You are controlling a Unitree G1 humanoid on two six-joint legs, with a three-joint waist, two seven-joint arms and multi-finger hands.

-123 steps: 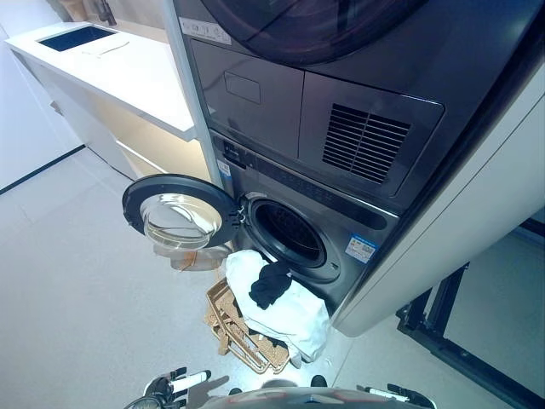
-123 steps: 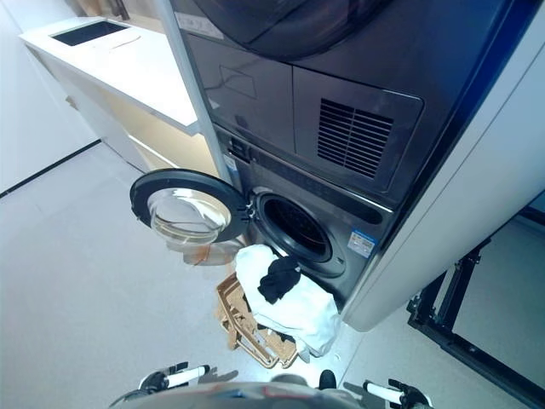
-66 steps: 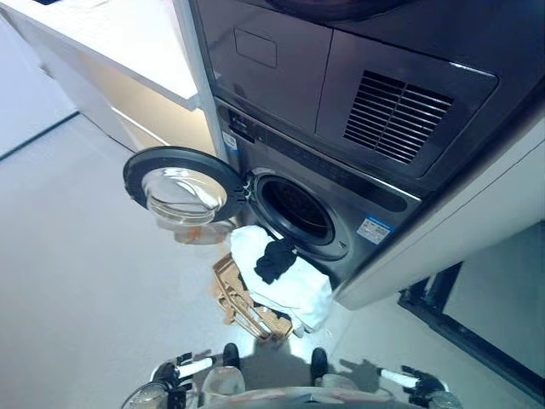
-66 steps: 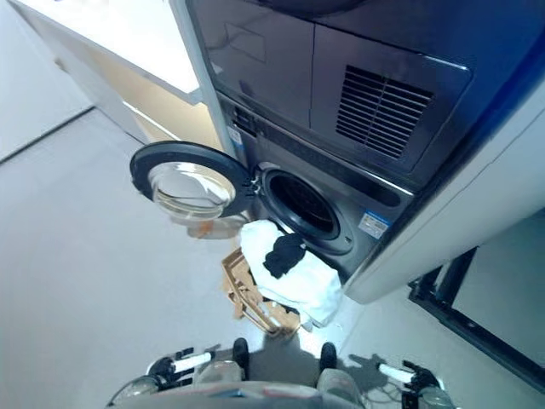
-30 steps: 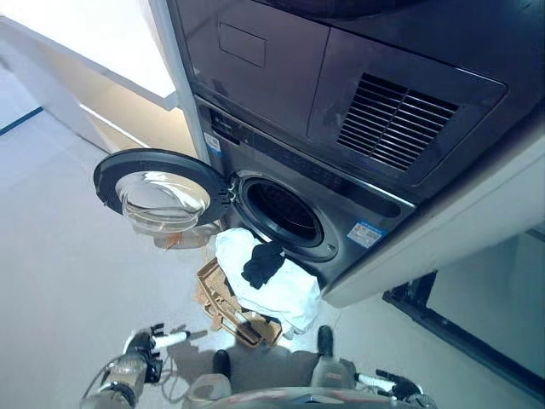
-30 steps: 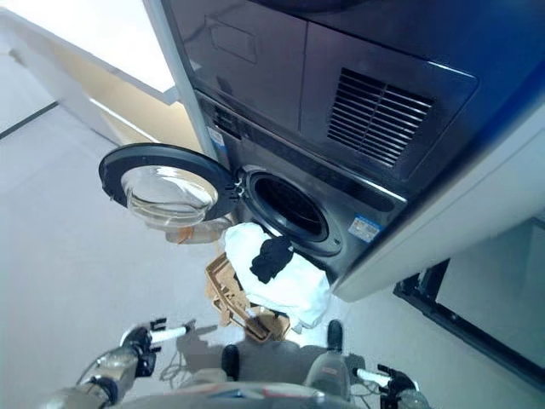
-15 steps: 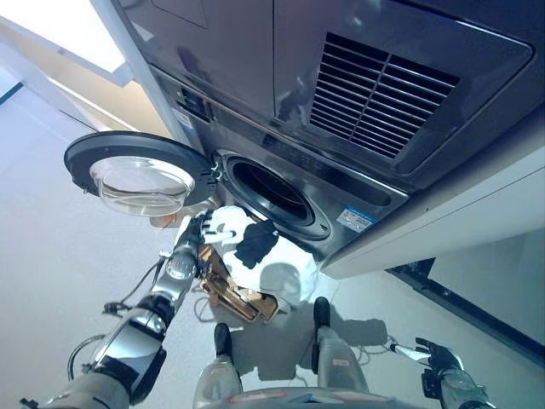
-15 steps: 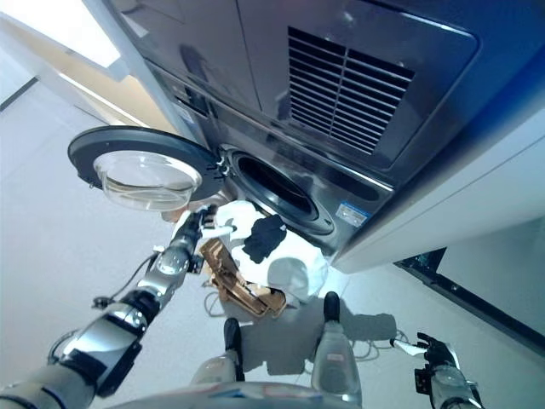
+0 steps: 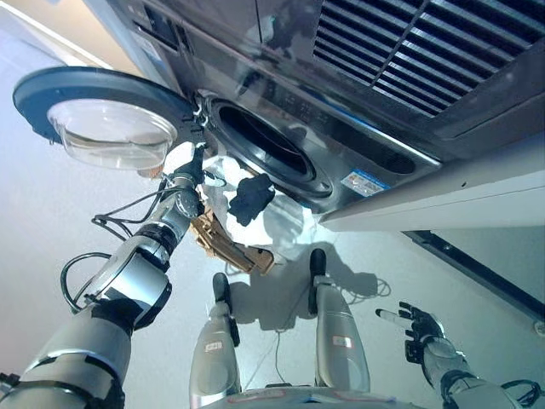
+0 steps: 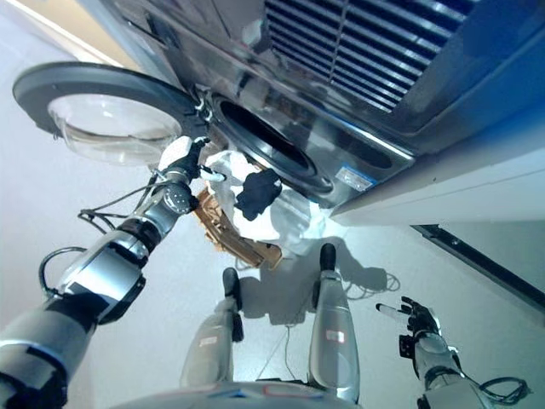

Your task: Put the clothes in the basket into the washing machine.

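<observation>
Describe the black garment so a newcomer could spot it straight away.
Find the washing machine with its round door swung open. On the floor below its opening stands a tan basket heaped with white cloth. The black garment lies crumpled on top, the only dark piece there.

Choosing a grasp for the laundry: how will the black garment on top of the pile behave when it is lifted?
The black garment lies crumpled on the white clothes, so it is probably floppy and will drape. It looks small, likely light. Lying loose on top, it should lift free.
</observation>
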